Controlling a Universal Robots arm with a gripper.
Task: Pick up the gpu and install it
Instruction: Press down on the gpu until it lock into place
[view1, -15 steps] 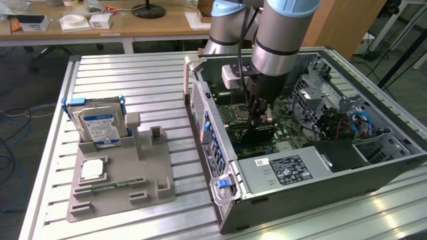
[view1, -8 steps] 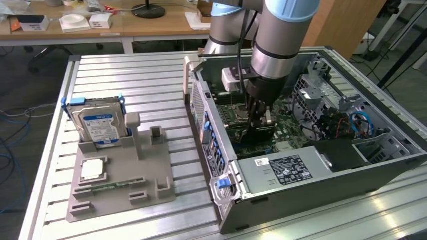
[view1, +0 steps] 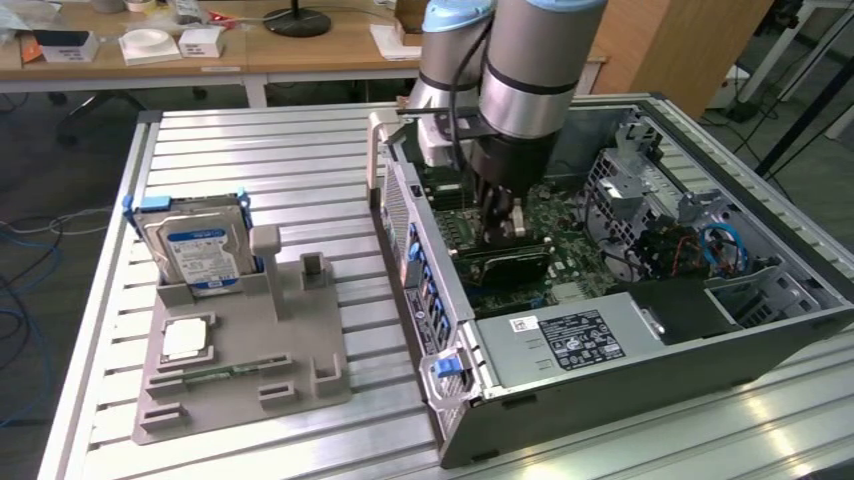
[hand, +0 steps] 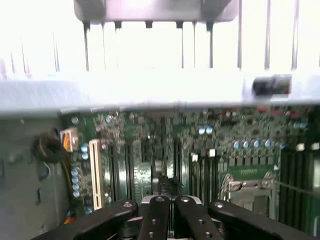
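1 black gripper (view1: 501, 222) hangs inside the open grey metal computer case (view1: 641, 350), fingers closed together above the green motherboard (hand: 150, 145). Just below and nearer lies the gpu (view1: 514, 268), a thin flat black card, long axis running toward the exterior view's right.
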